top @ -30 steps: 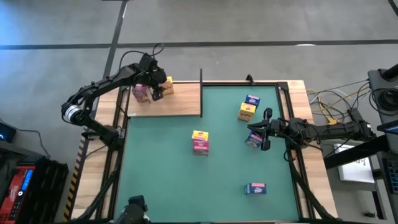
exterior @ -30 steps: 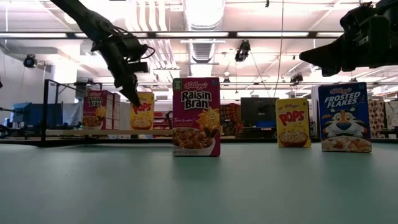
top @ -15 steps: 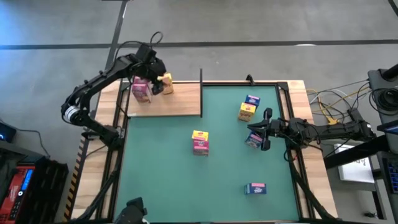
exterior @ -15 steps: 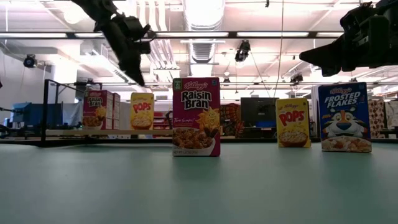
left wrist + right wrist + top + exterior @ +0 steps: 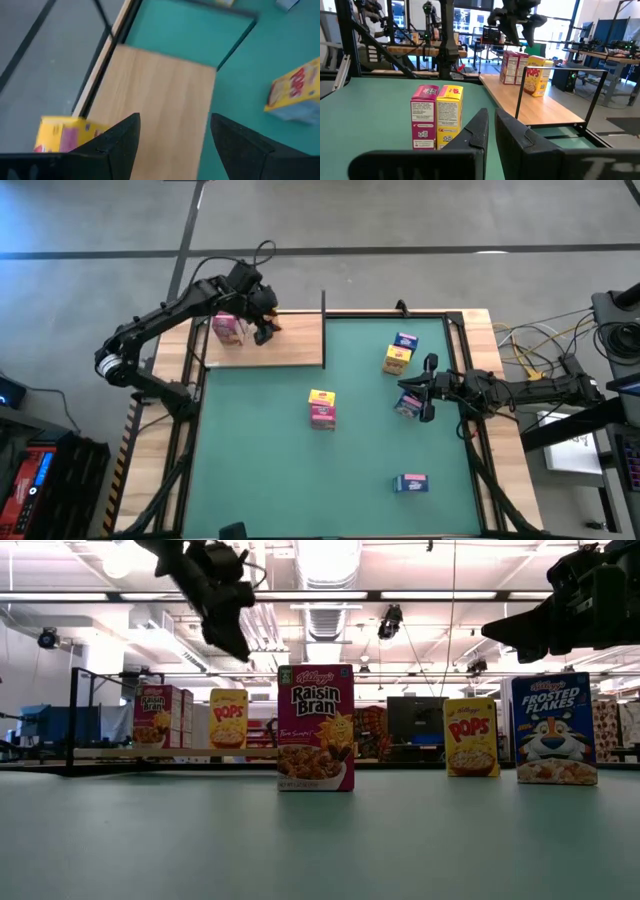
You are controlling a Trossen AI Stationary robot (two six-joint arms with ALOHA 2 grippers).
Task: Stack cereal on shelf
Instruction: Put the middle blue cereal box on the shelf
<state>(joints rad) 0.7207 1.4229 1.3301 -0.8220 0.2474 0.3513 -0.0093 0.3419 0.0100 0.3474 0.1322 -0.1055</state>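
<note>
The light-wood shelf [image 5: 295, 340] lies at the table's far left. On it stand two pink cereal boxes, one behind the other, and a yellow one [image 5: 228, 718] beside them, upright on their bottoms. My left gripper [image 5: 263, 323] hangs open and empty high above the yellow box [image 5: 65, 134]. My right gripper [image 5: 412, 392] is shut and empty, level above the mat at the right, over a blue box [image 5: 407, 407]. A yellow and pink pair [image 5: 321, 408] stands mid-mat.
A blue box [image 5: 405, 340] and a yellow box [image 5: 396, 361] stand at the far right of the green mat [image 5: 300, 470]. Another blue box [image 5: 411, 483] lies near the front right. Thin black posts [image 5: 323, 305] rise at the shelf's edges.
My left gripper has risen from the top of the yellow box on the shelf and drifted a little toward the table's right. The yellow box stays standing next to the pink ones.
</note>
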